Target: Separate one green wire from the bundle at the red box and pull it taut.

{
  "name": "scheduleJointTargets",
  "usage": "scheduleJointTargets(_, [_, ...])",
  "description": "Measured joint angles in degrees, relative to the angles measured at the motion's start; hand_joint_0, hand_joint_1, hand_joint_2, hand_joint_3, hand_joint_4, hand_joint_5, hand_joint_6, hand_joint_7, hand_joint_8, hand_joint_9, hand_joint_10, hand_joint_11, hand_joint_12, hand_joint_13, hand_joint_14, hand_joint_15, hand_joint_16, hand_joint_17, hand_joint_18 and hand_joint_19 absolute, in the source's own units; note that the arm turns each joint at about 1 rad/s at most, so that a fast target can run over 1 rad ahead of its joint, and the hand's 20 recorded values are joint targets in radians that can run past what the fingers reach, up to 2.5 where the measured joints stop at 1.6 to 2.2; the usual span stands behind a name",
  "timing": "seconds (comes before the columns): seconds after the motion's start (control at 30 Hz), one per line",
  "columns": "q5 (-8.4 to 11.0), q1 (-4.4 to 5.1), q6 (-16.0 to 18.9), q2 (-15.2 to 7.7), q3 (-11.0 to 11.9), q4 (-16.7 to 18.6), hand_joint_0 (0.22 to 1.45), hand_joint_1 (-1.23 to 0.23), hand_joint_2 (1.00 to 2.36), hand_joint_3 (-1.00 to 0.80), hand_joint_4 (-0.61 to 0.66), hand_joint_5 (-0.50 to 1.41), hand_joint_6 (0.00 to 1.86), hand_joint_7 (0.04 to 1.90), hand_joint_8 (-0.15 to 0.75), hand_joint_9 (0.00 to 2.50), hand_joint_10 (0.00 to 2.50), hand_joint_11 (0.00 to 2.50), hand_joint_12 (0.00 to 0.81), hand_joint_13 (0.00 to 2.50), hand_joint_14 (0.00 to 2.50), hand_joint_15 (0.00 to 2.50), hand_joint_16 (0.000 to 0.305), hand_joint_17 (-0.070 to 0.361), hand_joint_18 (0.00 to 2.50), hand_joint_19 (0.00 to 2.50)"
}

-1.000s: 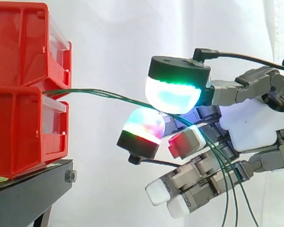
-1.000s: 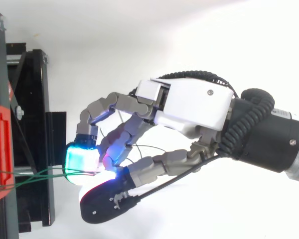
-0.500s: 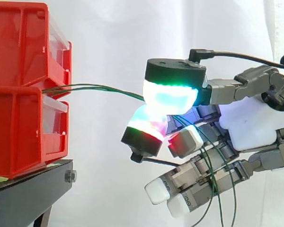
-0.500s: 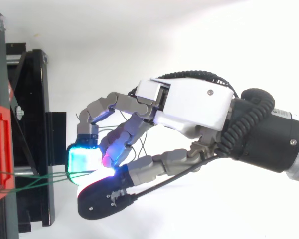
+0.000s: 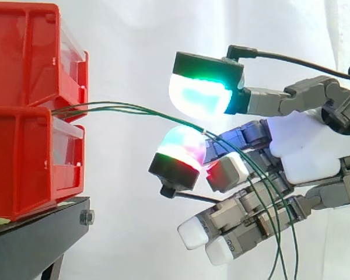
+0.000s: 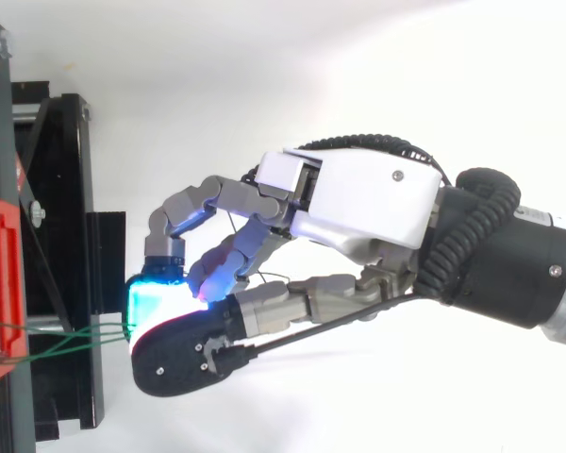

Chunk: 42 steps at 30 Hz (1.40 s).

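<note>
White curtain [image 5: 134, 35] behind red bins [image 5: 23, 116] on black stand [image 5: 29, 245], green wires [image 5: 128, 107] between parted pads [image 5: 198, 96] of hand [image 5: 312, 149]

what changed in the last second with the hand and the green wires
The hand's upper pad has lifted off the lower pad, opening the pinch that had closed on the green wires half a second ago. The wires now lie loose over the lower pad and hang down across the hand. The red bins and black stand have not moved.
</note>
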Motion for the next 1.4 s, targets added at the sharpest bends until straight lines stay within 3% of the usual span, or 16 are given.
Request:
scheduleJointTargets(0.13, [-0.02, 0.0, 0.0, 0.0, 0.0, 0.0, 0.58, -0.75, 1.01, -0.32, 0.08, -0.13, 0.88, 1.09, 0.242, 1.19, 0.02, 0.94, 0.341, 0.73, 0.02, 0.45, 0.047, 0.105, 0.55, 0.46])
scheduleJointTargets(0.37, [-0.09, -0.01, 0.0, 0.0, 0.2, 0.0, 0.61, -0.82, 1.01, -0.3, 0.04, -0.13, 0.88, 1.07, 0.24, 1.17, 0.02, 0.93, 0.338, 0.72, 0.02, 0.46, 0.046, 0.104, 0.55, 0.47])
scheduleJointTargets(0.7, [-0.12, -0.01, 0.0, 0.0, 0.2, 0.0, 0.62, -0.91, 1.0, -0.5, 0.07, -0.13, 0.88, 1.0, 0.233, 1.13, 0.02, 0.9, 0.33, 0.7, 0.02, 0.43, 0.046, 0.103, 0.53, 0.45])
scheduleJointTargets(0.9, [-0.04, 0.0, 0.0, 0.0, 0.2, 0.1, 0.55, -0.85, 1.0, -0.5, 0.1, -0.13, 0.88, 1.0, 0.235, 1.14, 0.02, 0.88, 0.336, 0.7, 0.02, 0.43, 0.047, 0.105, 0.54, 0.45])
scheduleJointTargets(1.03, [-0.03, 0.0, 0.0, 0.0, 0.2, 0.2, 0.49, -0.66, 1.0, -0.5, 0.12, -0.12, 0.86, 0.98, 0.256, 1.17, 0.02, 0.86, 0.355, 0.72, 0.02, 0.42, 0.05, 0.113, 0.57, 0.45])
scheduleJointTargets(1.1, [-0.03, 0.0, 0.0, 0.0, 0.2, 0.2, 0.56, -0.55, 1.0, -0.5, 0.1, -0.13, 0.85, 1.0, 0.241, 1.17, 0.02, 0.86, 0.339, 0.72, 0.02, 0.43, 0.046, 0.104, 0.55, 0.47])
scheduleJointTargets(1.23, [-0.07, 0.0, 0.0, 0.0, 0.2, 0.2, 0.58, -0.58, 1.01, -0.41, 0.09, -0.13, 0.85, 1.06, 0.24, 1.17, 0.02, 0.87, 0.336, 0.72, 0.02, 0.43, 0.046, 0.103, 0.55, 0.46])
scheduleJointTargets(1.4, [-0.11, 0.0, 0.0, 0.0, 0.2, 0.1, 0.59, -0.69, 1.01, -0.34, 0.1, -0.14, 0.88, 1.0, 0.245, 1.15, 0.02, 0.88, 0.335, 0.71, 0.02, 0.43, 0.046, 0.104, 0.55, 0.46])
